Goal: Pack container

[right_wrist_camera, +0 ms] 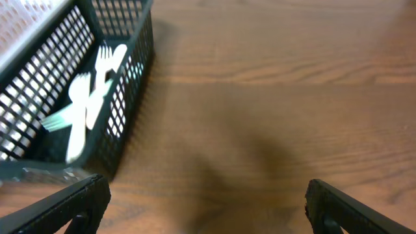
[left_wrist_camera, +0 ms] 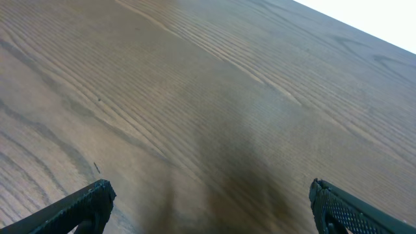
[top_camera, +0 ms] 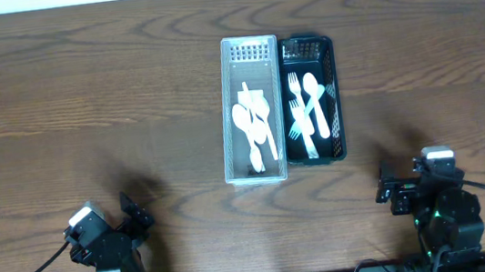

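Observation:
A white slotted basket (top_camera: 226, 119) sits at the table's centre with several white spoons (top_camera: 255, 125) in it. A black slotted basket (top_camera: 334, 89) stands touching its right side and holds white forks and a spoon (top_camera: 307, 110). The black basket (right_wrist_camera: 123, 97) and its cutlery (right_wrist_camera: 88, 104) also show at the left of the right wrist view. My left gripper (left_wrist_camera: 208, 208) is open and empty over bare wood near the front left. My right gripper (right_wrist_camera: 205, 205) is open and empty near the front right, short of the black basket.
The wooden table (top_camera: 82, 90) runs across the whole view. Both arm bases sit at the front edge, the left arm (top_camera: 109, 247) and the right arm (top_camera: 438, 201). A white wall edge shows at the far back.

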You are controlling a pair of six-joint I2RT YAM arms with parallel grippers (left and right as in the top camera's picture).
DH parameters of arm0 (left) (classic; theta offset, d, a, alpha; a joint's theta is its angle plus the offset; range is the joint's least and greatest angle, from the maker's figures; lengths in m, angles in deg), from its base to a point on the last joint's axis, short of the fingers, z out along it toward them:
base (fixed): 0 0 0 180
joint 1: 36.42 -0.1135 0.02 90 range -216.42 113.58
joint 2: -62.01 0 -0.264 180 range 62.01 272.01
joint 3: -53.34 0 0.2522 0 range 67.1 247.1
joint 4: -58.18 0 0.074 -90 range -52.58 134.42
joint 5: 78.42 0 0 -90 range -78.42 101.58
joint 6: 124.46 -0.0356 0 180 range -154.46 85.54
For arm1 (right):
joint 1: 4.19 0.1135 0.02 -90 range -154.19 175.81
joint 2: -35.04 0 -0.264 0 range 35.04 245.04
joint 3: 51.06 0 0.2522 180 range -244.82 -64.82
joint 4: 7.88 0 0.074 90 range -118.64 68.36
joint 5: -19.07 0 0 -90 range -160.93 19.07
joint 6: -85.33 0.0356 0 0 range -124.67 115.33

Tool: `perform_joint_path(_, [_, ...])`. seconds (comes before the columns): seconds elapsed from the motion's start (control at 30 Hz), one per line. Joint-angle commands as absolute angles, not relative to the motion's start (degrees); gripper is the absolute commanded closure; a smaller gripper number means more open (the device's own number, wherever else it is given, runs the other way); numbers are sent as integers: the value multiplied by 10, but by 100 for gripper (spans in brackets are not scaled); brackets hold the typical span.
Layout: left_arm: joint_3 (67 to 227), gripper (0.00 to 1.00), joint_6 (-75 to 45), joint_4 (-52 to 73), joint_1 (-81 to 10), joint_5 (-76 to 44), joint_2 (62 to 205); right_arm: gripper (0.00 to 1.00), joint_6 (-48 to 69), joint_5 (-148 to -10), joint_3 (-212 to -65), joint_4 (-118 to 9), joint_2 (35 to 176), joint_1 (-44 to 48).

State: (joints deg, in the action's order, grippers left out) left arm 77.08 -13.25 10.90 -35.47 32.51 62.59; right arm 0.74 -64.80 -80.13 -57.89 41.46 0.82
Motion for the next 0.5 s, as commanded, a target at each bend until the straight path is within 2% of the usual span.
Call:
perform_joint_path(0.0, [761,2,-127,109,-358,331,622,1,4,-641,-772,-574,387,0])
perform_joint_path(0.47, [761,2,-127,109,-358,331,622,1,4,-639,-737,-563,354,-20])
